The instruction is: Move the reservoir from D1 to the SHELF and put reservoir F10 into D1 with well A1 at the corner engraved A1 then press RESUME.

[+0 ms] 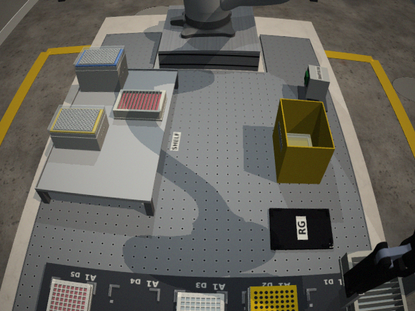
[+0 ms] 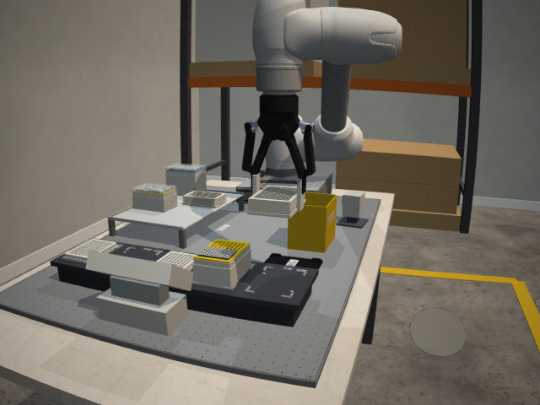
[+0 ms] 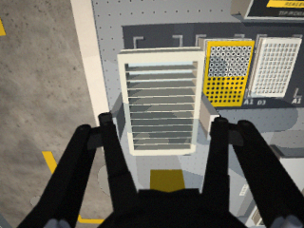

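Note:
My gripper [image 1: 382, 267] [image 2: 278, 191] [image 3: 161, 101] is shut on the grey 12-trough reservoir [image 1: 377, 297] [image 2: 272, 201] [image 3: 161, 102], gripping its long sides. It holds the reservoir level, well above the deck. Below it the D1 brackets [image 2: 272, 281] [image 3: 142, 40] on the black deck are bare. The filled reservoir with red troughs [image 1: 139, 100] [image 2: 203, 198] stands flat on the SHELF [image 1: 110, 167] [image 2: 174, 215], between two tip racks.
The yellow tip rack [image 1: 273, 297] [image 2: 222, 251] [image 3: 229, 71] is in D2, open plates are in D3 [image 1: 200, 301] [image 3: 275, 66] and D5 [image 1: 68, 296]. A yellow bin [image 1: 301, 164] [image 2: 311, 226], the black RG nest [image 1: 288, 230] and the RESUME post [image 1: 316, 83] [image 2: 353, 203] stand on the right.

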You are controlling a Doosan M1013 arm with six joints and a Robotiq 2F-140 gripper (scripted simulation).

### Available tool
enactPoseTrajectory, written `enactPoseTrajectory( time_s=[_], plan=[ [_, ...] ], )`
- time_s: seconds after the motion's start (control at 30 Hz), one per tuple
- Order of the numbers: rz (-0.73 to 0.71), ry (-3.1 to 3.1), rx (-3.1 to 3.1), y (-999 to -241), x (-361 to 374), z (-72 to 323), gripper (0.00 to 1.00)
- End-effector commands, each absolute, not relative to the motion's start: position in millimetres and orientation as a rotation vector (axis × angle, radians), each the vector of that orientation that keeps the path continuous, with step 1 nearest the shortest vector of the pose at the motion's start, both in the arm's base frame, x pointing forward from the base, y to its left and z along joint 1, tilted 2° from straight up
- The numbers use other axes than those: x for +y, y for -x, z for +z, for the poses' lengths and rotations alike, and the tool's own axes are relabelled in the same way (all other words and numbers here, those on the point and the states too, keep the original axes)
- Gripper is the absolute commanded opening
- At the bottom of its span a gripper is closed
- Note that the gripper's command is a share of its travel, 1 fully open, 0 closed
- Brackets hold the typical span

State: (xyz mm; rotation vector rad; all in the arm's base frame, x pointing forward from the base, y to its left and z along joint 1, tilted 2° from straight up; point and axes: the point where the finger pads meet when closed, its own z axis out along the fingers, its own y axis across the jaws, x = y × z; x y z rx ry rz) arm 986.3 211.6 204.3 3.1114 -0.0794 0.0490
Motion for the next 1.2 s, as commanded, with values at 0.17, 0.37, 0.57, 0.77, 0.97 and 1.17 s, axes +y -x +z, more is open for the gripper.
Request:
enactPoseTrajectory(
  time_s=[0.17, 0.37, 0.57, 0.77, 0.97, 1.17],
  plan=[
    [0.049, -3.112, -0.079, -986, 212, 219, 0.00],
    [0.049, -3.112, -0.079, -986, 212, 227, 0.00],
    [0.049, -3.112, -0.079, -985, 213, 235, 0.00],
    [0.049, -3.112, -0.079, -985, 213, 245, 0.00],
    [0.049, -3.112, -0.079, -985, 213, 252, 0.00],
    [0.049, -3.112, -0.079, -985, 213, 262, 0.00]
  ],
)
